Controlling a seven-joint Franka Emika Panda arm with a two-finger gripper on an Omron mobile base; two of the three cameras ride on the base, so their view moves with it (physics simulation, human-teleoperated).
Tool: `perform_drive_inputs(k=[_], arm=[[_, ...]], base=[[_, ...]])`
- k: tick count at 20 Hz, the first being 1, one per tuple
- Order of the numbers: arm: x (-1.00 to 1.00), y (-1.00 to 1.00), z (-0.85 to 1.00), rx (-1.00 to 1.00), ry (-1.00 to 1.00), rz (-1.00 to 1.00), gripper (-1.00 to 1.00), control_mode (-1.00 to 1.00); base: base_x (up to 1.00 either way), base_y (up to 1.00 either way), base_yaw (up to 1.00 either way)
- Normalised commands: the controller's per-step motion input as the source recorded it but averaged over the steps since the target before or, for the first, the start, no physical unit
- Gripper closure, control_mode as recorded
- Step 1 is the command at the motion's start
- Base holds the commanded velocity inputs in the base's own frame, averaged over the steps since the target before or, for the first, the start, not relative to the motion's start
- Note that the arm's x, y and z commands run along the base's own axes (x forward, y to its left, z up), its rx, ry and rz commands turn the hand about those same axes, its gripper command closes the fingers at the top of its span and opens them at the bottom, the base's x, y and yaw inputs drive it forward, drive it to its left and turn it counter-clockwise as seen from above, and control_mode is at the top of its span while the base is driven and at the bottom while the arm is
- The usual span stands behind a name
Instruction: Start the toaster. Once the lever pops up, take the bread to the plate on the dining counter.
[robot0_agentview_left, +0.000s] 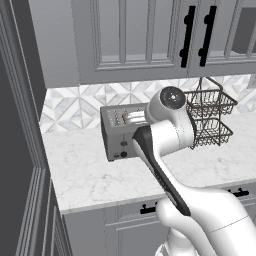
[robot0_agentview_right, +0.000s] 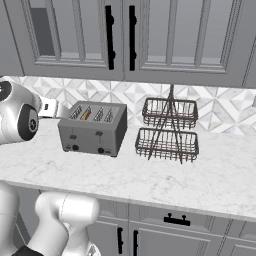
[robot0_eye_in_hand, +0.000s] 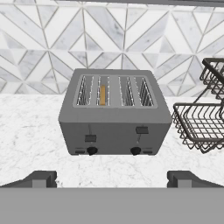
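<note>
Jaws spread wide and empty, your gripper (robot0_eye_in_hand: 111, 178) faces the toaster (robot0_eye_in_hand: 114, 113) on the marble worktop (robot0_eye_in_hand: 35, 131) — squared up, I judge, for its levers. You can see the bread (robot0_eye_in_hand: 102, 95) sunk in the second slot — so the left lever (robot0_eye_in_hand: 90, 138) looks the likely target.

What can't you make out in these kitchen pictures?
- Bread: mostly sunk in the toaster slot; only its top edge shows in the hand view.
- Toaster front, left base view: partly covered by the arm.
- Wire basket rack: cut off by the hand view's right edge.
</note>
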Motion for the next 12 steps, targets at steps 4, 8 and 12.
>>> perform_drive_inputs(k=[4, 8, 12], arm=[[0.0, 0.0, 0.0, 0.0, 0.0, 0.0, -1.0, -1.0], [0.0, 0.0, 0.0, 0.0, 0.0, 0.0, -1.0, -1.0], [0.0, 0.0, 0.0, 0.0, 0.0, 0.0, -1.0, -1.0]], base=[[0.0, 0.0, 0.0], [0.0, 0.0, 0.0], [0.0, 0.0, 0.0]])
